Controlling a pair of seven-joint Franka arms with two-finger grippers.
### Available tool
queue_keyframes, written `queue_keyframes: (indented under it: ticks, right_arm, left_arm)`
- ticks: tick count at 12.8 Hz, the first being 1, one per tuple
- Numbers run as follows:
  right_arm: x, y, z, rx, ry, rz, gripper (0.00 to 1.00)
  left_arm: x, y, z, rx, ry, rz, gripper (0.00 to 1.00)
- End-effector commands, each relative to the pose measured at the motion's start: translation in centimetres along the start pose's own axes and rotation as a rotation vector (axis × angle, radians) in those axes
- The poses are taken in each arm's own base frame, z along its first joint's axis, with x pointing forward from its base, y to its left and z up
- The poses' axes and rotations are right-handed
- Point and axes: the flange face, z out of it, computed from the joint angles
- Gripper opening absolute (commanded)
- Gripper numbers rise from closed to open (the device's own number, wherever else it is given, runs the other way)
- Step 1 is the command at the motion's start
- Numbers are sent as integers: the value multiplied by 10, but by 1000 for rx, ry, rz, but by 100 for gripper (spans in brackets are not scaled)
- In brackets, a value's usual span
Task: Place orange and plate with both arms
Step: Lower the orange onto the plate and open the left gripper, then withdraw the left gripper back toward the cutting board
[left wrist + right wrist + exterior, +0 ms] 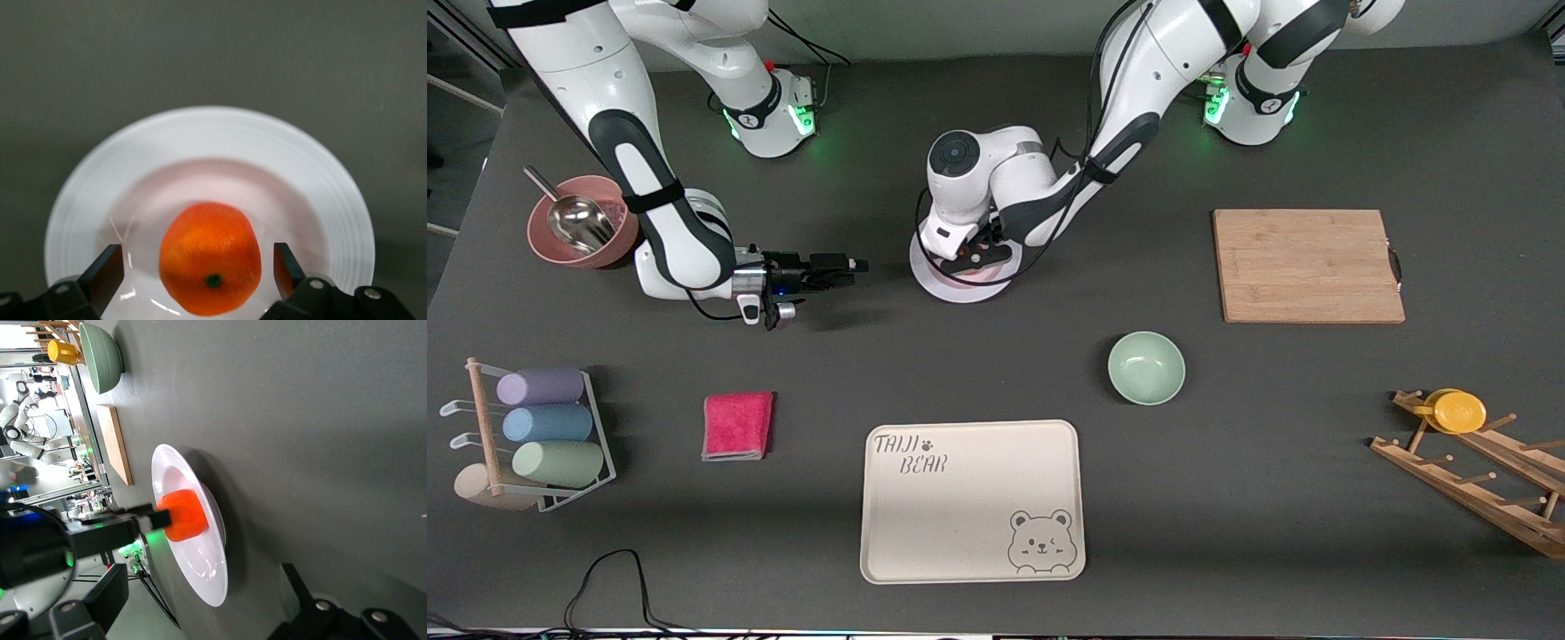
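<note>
Here, the orange is sitting in the white plate near the table's robot-side edge; the left gripper is straddling it, fingers apart; the right gripper is waiting beside the plate, fingers spread, holding nothing.

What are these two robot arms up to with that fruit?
The left gripper hangs open over the glossy white plate, its fingers either side of the small round orange resting in the plate's centre. The right gripper waits open just above the table beside the plate, toward the right arm's end.
</note>
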Motion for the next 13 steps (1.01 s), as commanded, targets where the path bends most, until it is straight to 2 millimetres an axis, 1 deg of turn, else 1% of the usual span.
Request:
queue_keyframes:
  ticks: [1,2,3,4,5,6,7,8,9,10,11,13]
  right_arm:
    - [-3,0,3,-21,-14,13,100]
    - [-3,0,3,-21,-14,15,100]
    - [-3,1,4,-22,-14,16,100]
    - [-3,0,4,-27,-12,13,100]
    - [-3,-1,6,-28,-15,10,100]
    - [-3,-2,7,-28,-16,10,100]
    - [-3,-2,8,-28,-16,9,100]
    - [-3,-5,12,-33,-20,3,100]
    - [-4,-8,18,-41,-26,-5,100]
    - [-4,-8,21,-50,-22,-5,100]
    - [-5,-6,27,-64,-25,-3,100]
    - [-8,0,40,-85,-33,-11,100]
  left_arm:
    - [54,-25,-79,17,78,32,100]
    - [86,-43,-113,21,91,39,100]
    - [123,-68,-145,27,68,76,100]
    - [161,-99,-170,26,40,125,100]
    - [202,-138,-193,37,28,134,100]
    - [232,-177,-217,63,34,141,100]
    - [255,-211,-233,85,26,168,100]
    - [271,-242,-251,94,12,180,100]
    - [280,-271,-268,106,-5,177,100]
    - [287,-296,-280,124,-21,176,100]
    - [290,-316,-294,133,-30,191,100]
    - [306,-371,-322,136,-37,232,100]
